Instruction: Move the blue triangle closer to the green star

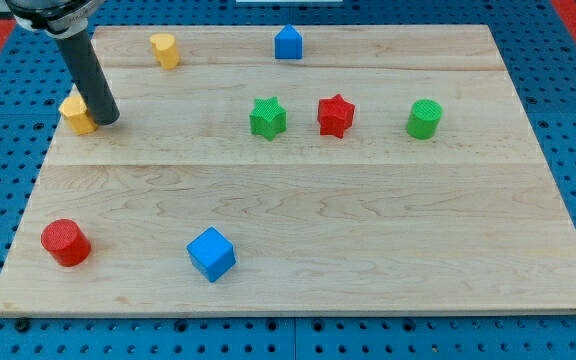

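Observation:
The blue triangle [288,43] sits near the view's top edge of the wooden board, a little left of centre. The green star [267,117] lies below it and slightly to the left, with a gap between them. My tip [107,119] rests on the board at the view's left, touching the right side of a yellow block [77,115]. It is far to the left of both the blue triangle and the green star.
A red star [336,115] lies just right of the green star, and a green cylinder [424,118] further right. A second yellow block [165,49] is at top left. A red cylinder [65,242] and a blue cube [211,253] sit near the bottom left.

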Controlling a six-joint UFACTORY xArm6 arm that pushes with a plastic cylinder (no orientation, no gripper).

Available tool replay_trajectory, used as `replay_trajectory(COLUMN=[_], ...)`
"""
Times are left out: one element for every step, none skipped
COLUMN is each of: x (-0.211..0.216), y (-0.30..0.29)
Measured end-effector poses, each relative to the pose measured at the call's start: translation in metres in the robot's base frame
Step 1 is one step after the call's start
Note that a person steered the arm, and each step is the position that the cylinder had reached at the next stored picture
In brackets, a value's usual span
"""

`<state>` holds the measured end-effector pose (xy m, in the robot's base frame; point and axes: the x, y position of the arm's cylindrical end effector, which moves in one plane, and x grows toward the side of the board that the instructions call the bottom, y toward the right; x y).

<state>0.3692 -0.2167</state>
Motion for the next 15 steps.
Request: replay_trajectory(x=[-0.031, -0.068, -0.085, -0.117, -0.159, -0.164, -0.137, -0.094, -0.068, -0.052, -0.036, -0.048, -0.077, -0.067, -0.038], y=[0.053, 0.131, 0.236, 0.304, 0.283, 0.231, 0.166, 0.158, 0.145, 0.125, 0.119, 0.109, 0.101, 0.085, 0.071])
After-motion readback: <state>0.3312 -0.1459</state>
